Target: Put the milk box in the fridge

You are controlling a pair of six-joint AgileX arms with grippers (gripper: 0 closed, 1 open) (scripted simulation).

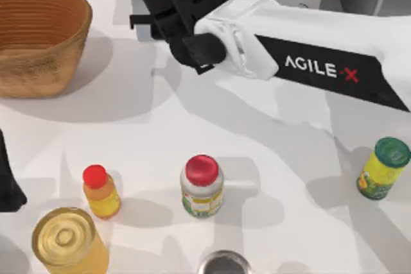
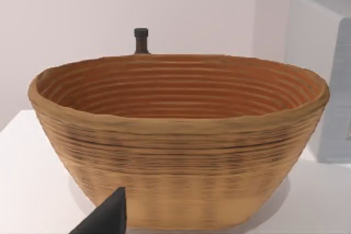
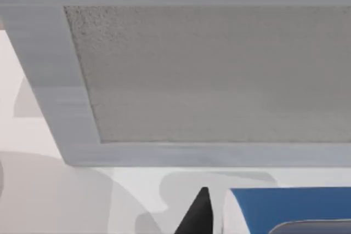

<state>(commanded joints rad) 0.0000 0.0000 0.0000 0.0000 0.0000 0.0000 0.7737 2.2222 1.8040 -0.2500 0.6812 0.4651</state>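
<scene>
As the right arm reaches across to 12 o'clock on the table, fridge (image 3: pixel 208 75): its pale framed door panel faces the right wrist camera, close ahead; I cannot tell whether it is open, so check that before pushing anything forward.
Table (image 1: pixel 270 158): white, with jars standing from 6 to 4 o'clock, well apart from the work.
Basket (image 1: pixel 38 36): at 10 o'clock, off the likely path; no need to swing near it.
Right gripper (image 1: pixel 170 20): at 12 o'clock, seemingly clamped on the carton, one dark finger (image 3: pixel 197 215) just beside its blue top.
Milk box (image 3: pixel 285 206): carried at the right gripper, near the door frame's lower edge.
Doing it well: keep the carton upright, approach squarely and slowly, and clear the frame edge rather than clip it; let go only once the carton rests on a shelf.
Left gripper (image 2: pixel 109 217): parked at 9 o'clock, facing the basket; I cannot tell its state.
</scene>
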